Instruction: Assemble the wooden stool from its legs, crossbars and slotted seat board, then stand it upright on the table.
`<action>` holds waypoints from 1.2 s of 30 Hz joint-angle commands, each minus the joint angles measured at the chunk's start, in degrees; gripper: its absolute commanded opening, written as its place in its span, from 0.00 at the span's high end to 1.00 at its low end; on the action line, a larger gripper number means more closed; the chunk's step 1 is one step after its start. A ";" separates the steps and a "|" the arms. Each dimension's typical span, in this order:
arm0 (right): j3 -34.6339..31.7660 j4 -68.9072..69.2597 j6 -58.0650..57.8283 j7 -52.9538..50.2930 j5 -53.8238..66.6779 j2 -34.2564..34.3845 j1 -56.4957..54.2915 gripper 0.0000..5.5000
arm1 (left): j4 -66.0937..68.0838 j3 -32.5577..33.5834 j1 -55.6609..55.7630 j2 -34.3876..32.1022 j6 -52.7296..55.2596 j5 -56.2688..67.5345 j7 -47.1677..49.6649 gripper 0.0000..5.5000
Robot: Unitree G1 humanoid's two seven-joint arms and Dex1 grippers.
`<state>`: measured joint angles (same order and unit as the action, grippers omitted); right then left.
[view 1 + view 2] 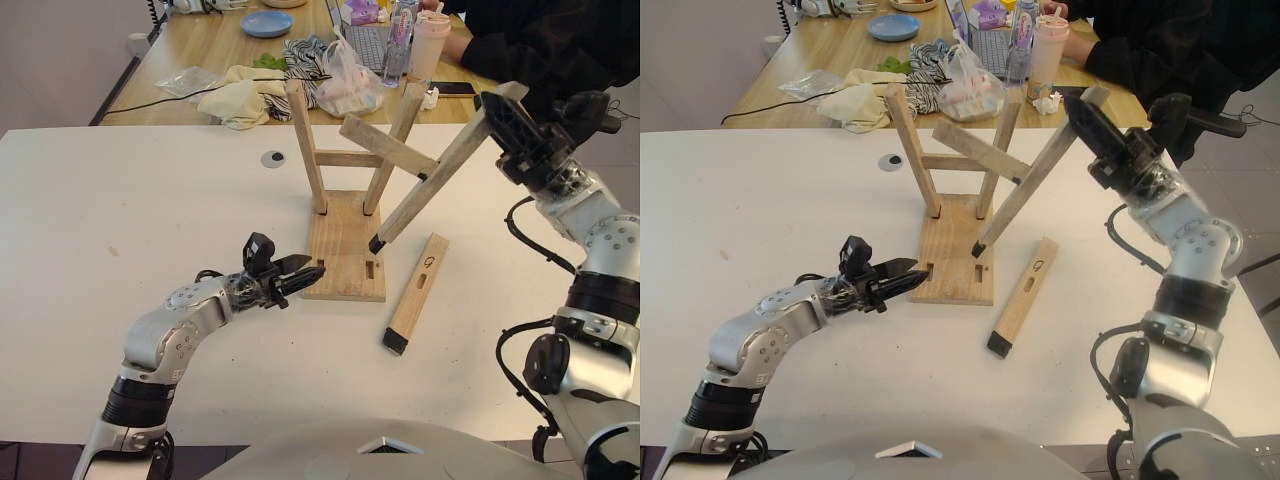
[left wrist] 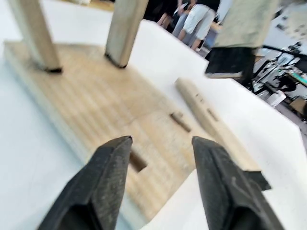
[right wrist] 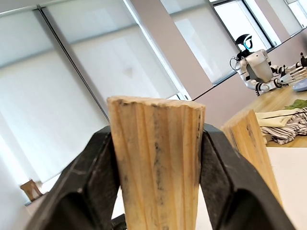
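Near the middle of the tabletop (image 1: 120, 200) the seat board (image 1: 345, 260) is lying flat. Two legs (image 1: 307, 150) are standing up out of its far end, with a crossbar (image 1: 345, 158) joining them. My right gripper (image 1: 510, 120) is clenching the top end of a third leg (image 1: 430, 185) and holding it tilted. Its dark foot is hanging over the board's right side, close to a slot; I cannot tell whether it is touching the wood. A second crossbar (image 1: 385, 143) is sticking out from this leg toward the standing pair. My left gripper (image 1: 312, 271) is sitting with its fingers spread at the board's near left corner, gripping nothing. A fourth leg (image 1: 417, 292) is lying loose on the tabletop just right of the board.
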<state>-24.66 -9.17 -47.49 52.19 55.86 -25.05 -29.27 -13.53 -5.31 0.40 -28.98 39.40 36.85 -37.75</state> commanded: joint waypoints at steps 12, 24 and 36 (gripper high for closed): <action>7.14 3.90 13.55 1.91 -6.84 5.27 9.16 0.62 | 2.77 -0.76 1.07 -2.21 2.38 -7.00 -1.09 0.69; 8.28 4.86 10.88 3.86 -7.05 0.38 6.46 0.62 | 1.73 -0.74 0.95 3.47 0.82 -7.84 1.04 0.69; 15.53 6.42 17.46 9.59 -14.74 -3.51 9.40 0.62 | -5.72 0.52 2.30 5.78 8.04 -1.63 3.57 0.69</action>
<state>-10.91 -2.73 -29.70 62.18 44.95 -25.91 -21.64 -20.00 -4.02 2.37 -23.08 46.26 37.27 -36.50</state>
